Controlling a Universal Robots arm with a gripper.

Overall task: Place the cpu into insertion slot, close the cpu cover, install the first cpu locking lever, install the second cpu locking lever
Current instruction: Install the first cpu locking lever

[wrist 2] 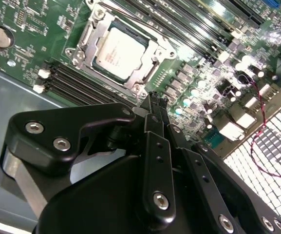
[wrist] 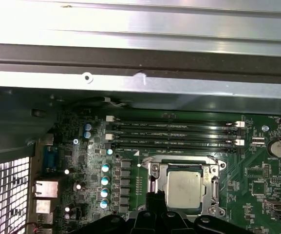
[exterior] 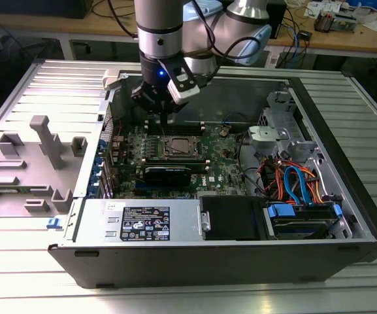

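The cpu (wrist 2: 117,52) lies flat in the insertion slot (wrist 2: 77,53) on the green motherboard, its dull silver top facing up. The cpu cover (wrist 2: 152,61) is folded down around it, and the chip shows through the square window. A thin metal lever rod (wrist: 179,158) runs along one edge of the socket. In the first wrist view the cpu (wrist: 183,187) sits just beside my gripper (wrist: 156,196). My black gripper (wrist 2: 155,99) hangs a little above the board next to the socket's edge, shut with nothing held. From outside, the gripper (exterior: 166,118) hovers over the socket (exterior: 178,145).
Long black memory slots (wrist: 174,134) lie between the socket and the case wall (wrist: 140,63). A black card (exterior: 167,171) stands in front of the socket. The power supply (exterior: 142,222) and a cable bundle (exterior: 293,183) fill the near side. Grey fixtures (exterior: 41,144) sit outside the case.
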